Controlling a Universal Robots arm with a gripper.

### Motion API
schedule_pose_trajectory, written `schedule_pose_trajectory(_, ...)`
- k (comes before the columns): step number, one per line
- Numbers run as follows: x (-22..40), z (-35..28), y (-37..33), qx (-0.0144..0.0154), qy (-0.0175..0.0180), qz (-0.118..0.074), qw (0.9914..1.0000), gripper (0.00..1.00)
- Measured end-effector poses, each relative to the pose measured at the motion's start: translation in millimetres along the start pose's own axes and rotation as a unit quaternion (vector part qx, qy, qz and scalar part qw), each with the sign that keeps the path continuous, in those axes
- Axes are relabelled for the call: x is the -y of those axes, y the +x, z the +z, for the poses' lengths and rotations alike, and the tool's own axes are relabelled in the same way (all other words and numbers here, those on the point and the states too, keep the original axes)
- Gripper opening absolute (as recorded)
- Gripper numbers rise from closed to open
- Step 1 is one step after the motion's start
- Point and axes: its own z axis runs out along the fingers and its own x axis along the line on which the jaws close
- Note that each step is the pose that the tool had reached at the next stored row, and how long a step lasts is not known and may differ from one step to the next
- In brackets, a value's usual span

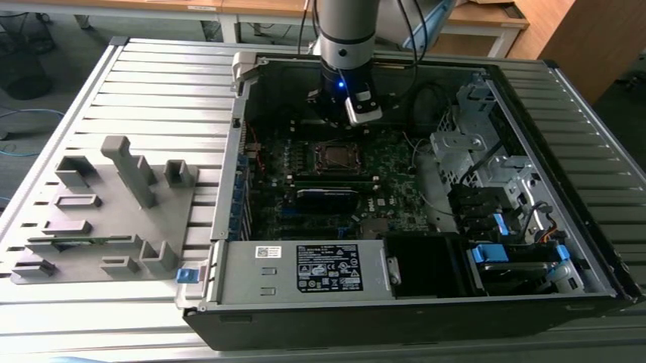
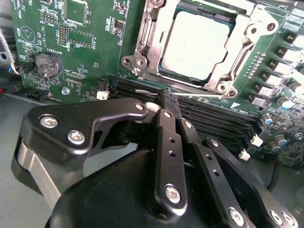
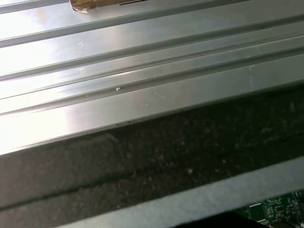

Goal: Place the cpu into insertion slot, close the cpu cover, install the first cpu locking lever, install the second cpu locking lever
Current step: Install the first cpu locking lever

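In the second wrist view the cpu (image 2: pixel 194 42) lies flat in the insertion slot (image 2: pixel 142 61), dull silver top up. The cpu cover (image 2: pixel 249 26), a silver frame, lies down around it, and the chip shows through its window. My gripper (image 2: pixel 164 100) hangs just off the socket, over the black memory slots (image 2: pixel 213 116). Its black fingers (image 2: pixel 166 137) meet at the tips with nothing between them. I cannot tell how the locking levers stand. In the exterior view the arm's wrist (image 1: pixel 343 87) hangs over the far part of the open case, just behind the insertion slot (image 1: pixel 333 156).
The open computer case (image 1: pixel 232 151) lies on a slatted metal table (image 1: pixel 151 83). A grey power-supply box (image 1: pixel 302 268) sits at its near edge, and drive bays with blue clips (image 1: pixel 504 249) at the exterior view's right. A grey fixture block (image 1: pixel 111 212) stands on the left. The first wrist view shows table slats (image 3: pixel 142 71).
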Motion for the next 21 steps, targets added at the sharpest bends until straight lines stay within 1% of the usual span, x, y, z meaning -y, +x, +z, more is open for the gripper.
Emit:
schedule_pose_trajectory(6, 0.6, 0.8, 2.0, 0.0004, -0.0001, 0.000, 1.00000, 0.11)
schedule_pose_trajectory(14, 1.6, 4.1, 3.9, 0.0031, -0.0007, 0.000, 0.99999, 0.11)
schedule_pose_trajectory(19, 1.9, 5.4, 4.9, 0.0040, -0.0010, 0.000, 0.99999, 0.11)
schedule_pose_trajectory(21, 2.0, 6.0, 5.0, 0.0045, -0.0007, 0.004, 0.99998, 0.11)
